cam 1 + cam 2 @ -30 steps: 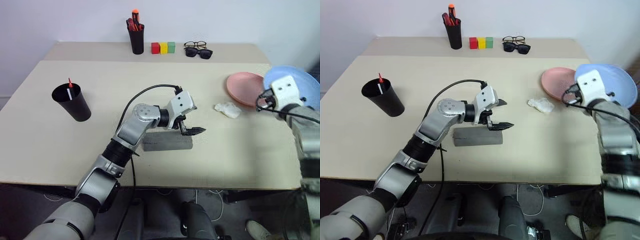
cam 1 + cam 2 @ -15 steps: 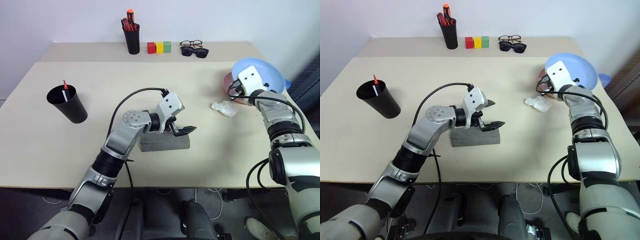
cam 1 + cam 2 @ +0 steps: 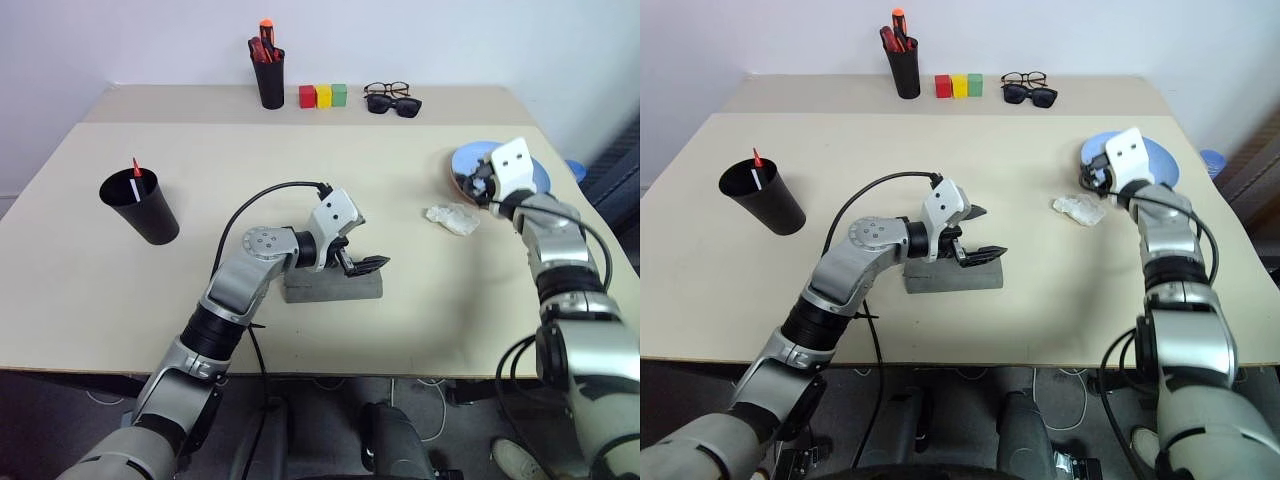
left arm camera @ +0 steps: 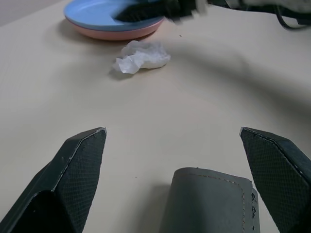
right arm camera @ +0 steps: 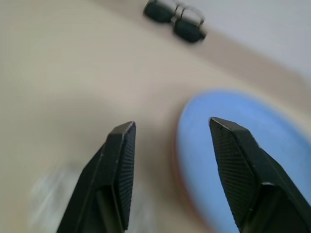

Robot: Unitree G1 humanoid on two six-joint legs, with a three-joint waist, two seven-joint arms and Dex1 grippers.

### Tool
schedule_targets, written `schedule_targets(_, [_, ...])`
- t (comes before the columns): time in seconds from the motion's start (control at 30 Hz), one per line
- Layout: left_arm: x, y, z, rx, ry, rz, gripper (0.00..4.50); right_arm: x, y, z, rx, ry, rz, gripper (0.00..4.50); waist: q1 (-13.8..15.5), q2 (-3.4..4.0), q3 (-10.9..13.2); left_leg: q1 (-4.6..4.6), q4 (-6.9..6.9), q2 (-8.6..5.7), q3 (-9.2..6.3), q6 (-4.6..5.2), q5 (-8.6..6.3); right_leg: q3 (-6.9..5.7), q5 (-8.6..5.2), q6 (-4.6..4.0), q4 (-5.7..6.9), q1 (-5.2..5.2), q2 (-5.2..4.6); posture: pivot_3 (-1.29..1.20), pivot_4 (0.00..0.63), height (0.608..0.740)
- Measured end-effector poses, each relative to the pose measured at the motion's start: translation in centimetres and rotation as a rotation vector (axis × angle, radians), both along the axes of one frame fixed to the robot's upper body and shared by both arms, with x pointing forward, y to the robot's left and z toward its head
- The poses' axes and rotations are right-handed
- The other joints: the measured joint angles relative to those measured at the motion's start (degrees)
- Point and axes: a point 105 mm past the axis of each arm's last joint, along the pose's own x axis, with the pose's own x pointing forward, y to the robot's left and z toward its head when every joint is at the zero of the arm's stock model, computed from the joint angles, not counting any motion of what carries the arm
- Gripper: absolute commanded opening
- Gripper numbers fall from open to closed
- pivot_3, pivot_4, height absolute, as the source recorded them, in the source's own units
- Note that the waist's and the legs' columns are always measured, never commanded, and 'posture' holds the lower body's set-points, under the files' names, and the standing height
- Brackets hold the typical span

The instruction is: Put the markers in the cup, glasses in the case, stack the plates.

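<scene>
Left wrist view – blue plate [image 4: 104, 10] stacked on pink plate [image 4: 127, 33]; both grippers spread, empty.

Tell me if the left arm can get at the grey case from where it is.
Probably yes: the open left gripper hangs right over the closed case, fingers either side of its end, with nothing between them.

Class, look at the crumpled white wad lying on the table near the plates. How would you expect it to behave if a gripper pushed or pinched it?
The crumpled white wad looks like thin tissue, so it is probably very light and would skid rather than resist a push. Its loose folds suggest it would squash under a pinch. It is irregular, so unlikely to roll far.
</scene>
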Motion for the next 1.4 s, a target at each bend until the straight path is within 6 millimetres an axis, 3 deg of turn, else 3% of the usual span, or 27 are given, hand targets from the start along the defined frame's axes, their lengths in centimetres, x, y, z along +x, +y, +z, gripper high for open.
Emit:
schedule_targets(0.13, [0.4, -0.6, 0.3, -0.011, -0.003, -0.030, 4.50, -3.1, -0.9, -2.9, 0.051, 0.083, -0.040, 2.40, -0.29, 0.06, -0.02, 0.03, 0.01, 0.00, 0.02, 0.00, 0.00, 0.02, 0.00, -0.01, 0.03, -0.01, 0.00, 0.00, 0.150, 0.740])
schedule_targets(0.33, [0.5, -1.4, 0.8, -0.027, -0.017, -0.076, 4.50, -4.2, -0.8, -2.5, 0.092, 0.069, -0.081, 2.40, -0.51, 0.10, -0.05, 0.21, -0.02, 0.01, 0.02, 0.01, 0.00, 0.07, 0.00, -0.04, 0.13, 0.04, 0.02, 0.00, 0.150, 0.740])
schedule_targets(0.57, [0.6, -1.0, 0.4, -0.013, -0.003, -0.075, 4.50, -4.0, 1.2, -2.9, 0.189, 0.057, -0.049, 2.40, -0.20, 0.10, -0.05, 0.21, -0.01, 0.01, 0.02, 0.01, 0.00, 0.08, 0.00, -0.03, 0.11, 0.06, 0.01, 0.00, 0.150, 0.740])
schedule_targets(0.8, [1.1, 0.1, 0.3, 0.013, -0.008, -0.054, 4.50, -3.8, 3.0, -2.7, 0.161, 0.036, 0.025, 2.40, -0.29, 0.10, -0.05, 0.21, -0.02, 0.01, 0.02, 0.01, 0.00, 0.07, 0.00, -0.03, 0.11, 0.06, 0.02, 0.00, 0.150, 0.740])
schedule_targets(1.03, [0.8, 1.2, 0.6, -0.017, 0.004, -0.060, 4.50, -2.6, 4.2, -3.9, 0.154, 0.054, 0.051, 2.40, -0.35, 0.10, -0.04, 0.21, -0.04, 0.01, 0.02, 0.01, 0.00, 0.07, 0.00, -0.03, 0.10, 0.06, 0.02, 0.00, 0.150, 0.740])
schedule_targets(1.17, [0.1, 1.7, 1.0, -0.034, -0.005, -0.089, 4.50, -1.9, 4.3, -5.2, 0.151, 0.083, 0.045, 2.40, -0.38, 0.11, -0.04, 0.21, -0.04, 0.01, 0.02, 0.01, 0.00, 0.08, 0.00, -0.03, 0.09, 0.06, 0.02, 0.00, 0.150, 0.740])
schedule_targets(1.4, [-0.2, 2.0, 1.0, -0.027, -0.006, -0.083, 4.50, -0.4, 4.6, -5.0, 0.121, 0.059, 0.034, 2.40, -0.44, 0.11, -0.04, 0.22, -0.04, 0.01, 0.02, 0.01, 0.00, 0.09, 0.00, -0.03, 0.10, 0.06, 0.03, 0.00, 0.150, 0.740])
